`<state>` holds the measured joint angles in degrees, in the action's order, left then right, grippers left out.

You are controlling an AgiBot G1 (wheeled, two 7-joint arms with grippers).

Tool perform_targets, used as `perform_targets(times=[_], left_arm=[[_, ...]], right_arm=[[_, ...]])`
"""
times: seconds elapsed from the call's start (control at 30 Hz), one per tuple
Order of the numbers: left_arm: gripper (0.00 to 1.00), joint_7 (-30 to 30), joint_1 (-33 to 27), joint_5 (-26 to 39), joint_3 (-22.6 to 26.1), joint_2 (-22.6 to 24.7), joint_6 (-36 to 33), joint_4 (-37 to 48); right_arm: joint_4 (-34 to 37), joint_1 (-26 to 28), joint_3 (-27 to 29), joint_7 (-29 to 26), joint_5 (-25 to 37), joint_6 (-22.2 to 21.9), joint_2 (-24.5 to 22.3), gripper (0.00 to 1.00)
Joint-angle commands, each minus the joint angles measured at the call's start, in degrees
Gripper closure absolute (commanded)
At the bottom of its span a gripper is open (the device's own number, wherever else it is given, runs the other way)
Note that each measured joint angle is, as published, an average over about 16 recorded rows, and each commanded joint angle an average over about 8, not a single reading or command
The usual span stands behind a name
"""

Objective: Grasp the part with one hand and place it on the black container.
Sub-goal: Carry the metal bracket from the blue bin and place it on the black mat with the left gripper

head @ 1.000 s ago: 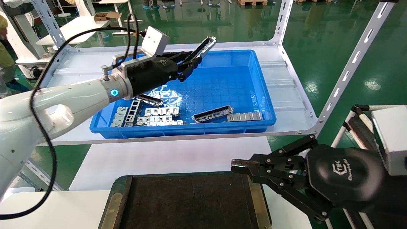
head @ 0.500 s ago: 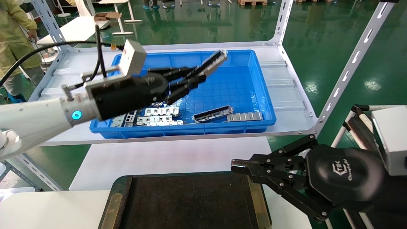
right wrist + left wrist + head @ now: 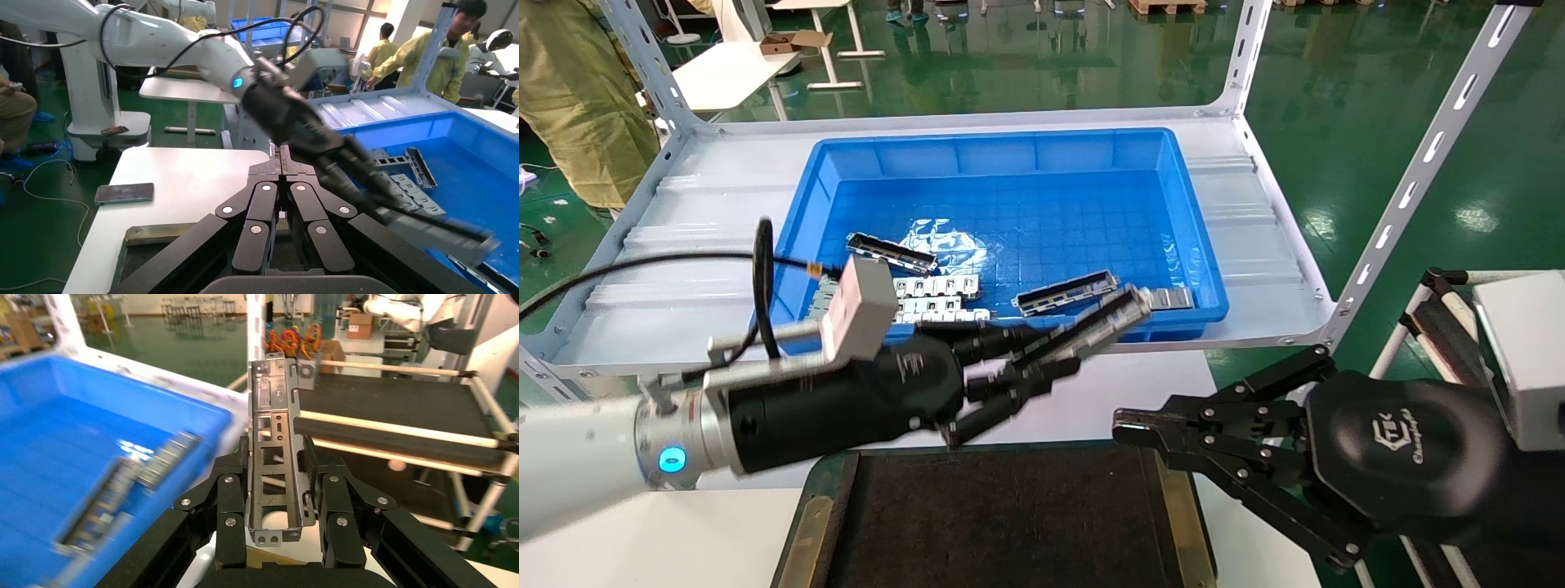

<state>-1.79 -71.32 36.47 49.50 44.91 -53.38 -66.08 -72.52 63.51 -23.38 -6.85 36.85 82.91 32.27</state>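
The part (image 3: 1106, 322), a narrow silver-grey channel strip with cut-outs, is clamped between the fingers of my left gripper (image 3: 1050, 353), which is shut on it. In the left wrist view the part (image 3: 273, 441) stands lengthwise between the pads, sticking out past the left gripper (image 3: 275, 471). It hangs over the shelf's front edge, just behind the black container (image 3: 1009, 523), a flat dark tray with brass rims. My right gripper (image 3: 1128, 425) is shut and empty at the tray's right rim, and its closed tips show in the right wrist view (image 3: 281, 156).
A blue bin (image 3: 1193, 220) on the white shelf (image 3: 1254, 212) holds two more channel strips (image 3: 1065, 291) and flat silver plates (image 3: 934, 286). A slanted shelf post (image 3: 1410, 188) rises at the right. A person in yellow (image 3: 576, 98) stands far left. A phone (image 3: 124, 193) lies on the white table.
My left arm has swung down and toward me with the part, from above the bin's far side to the shelf's front edge near the tray. The right arm has not moved.
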Motion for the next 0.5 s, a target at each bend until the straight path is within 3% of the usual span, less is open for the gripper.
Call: perform_targets(times=[0.03,0.23,0.5], left_arm=[[1.0,-1.32,2.42,0.02,0.42,-1.92,2.15,-4.82],[1.0,-2.79,9.14,1.4,2.71,-4.1,8.77,-10.73],[1.0,-2.74,16.79,2.07,4.61,-2.56,18.05,-11.37]], right_arm=[[0.0,0.0,0.0,0.0,0.0,0.0,0.0,1.0],[0.0,0.0,0.0,0.0,0.0,0.0,0.0,1.0],[0.0,0.0,0.0,0.0,0.0,0.0,0.0,1.0]])
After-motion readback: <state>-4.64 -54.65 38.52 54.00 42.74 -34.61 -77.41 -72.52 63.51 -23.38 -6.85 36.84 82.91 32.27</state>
